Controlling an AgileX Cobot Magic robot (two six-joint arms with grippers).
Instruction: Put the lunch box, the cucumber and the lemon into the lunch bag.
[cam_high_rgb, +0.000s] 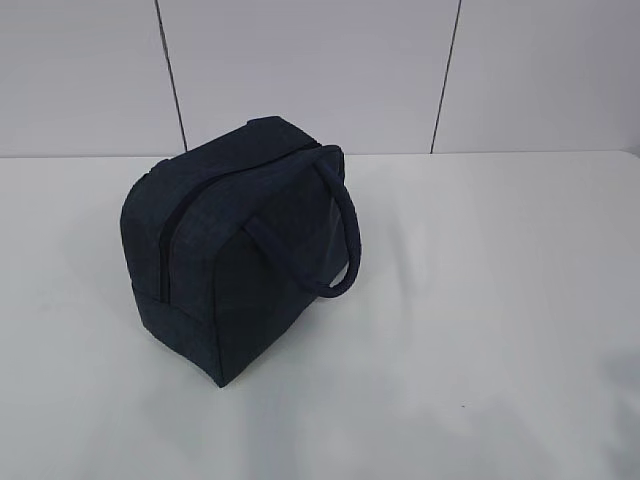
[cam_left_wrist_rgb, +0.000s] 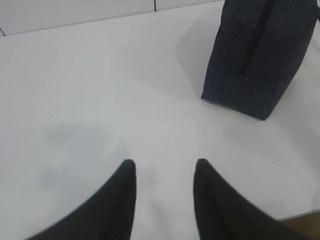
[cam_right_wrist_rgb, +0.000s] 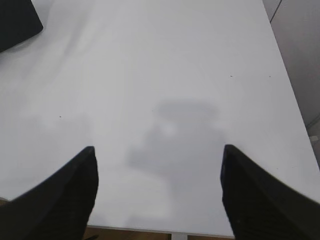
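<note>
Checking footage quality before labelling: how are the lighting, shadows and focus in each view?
Exterior view: even, soft light; the dark lunch bag loses fabric detail and casts a faint shadow. Left wrist view: left end effector blurred, bag sharper. Right wrist view: right end effector blurred, with a soft grey shadow on the table.

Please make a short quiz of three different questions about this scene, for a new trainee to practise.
1. True or false: the lunch bag lies flat on its side on the table.
2. Which pincer stands wider open? A) the left pincer B) the right pincer C) both stand equally wide
3. Fill in: between the fingers of both pincers there is ____ held.

Key:
1. False: it stands upright, handles on top.
2. B.
3. nothing; both hover over bare table. The lunch box, cucumber and lemon show in no view.
</note>
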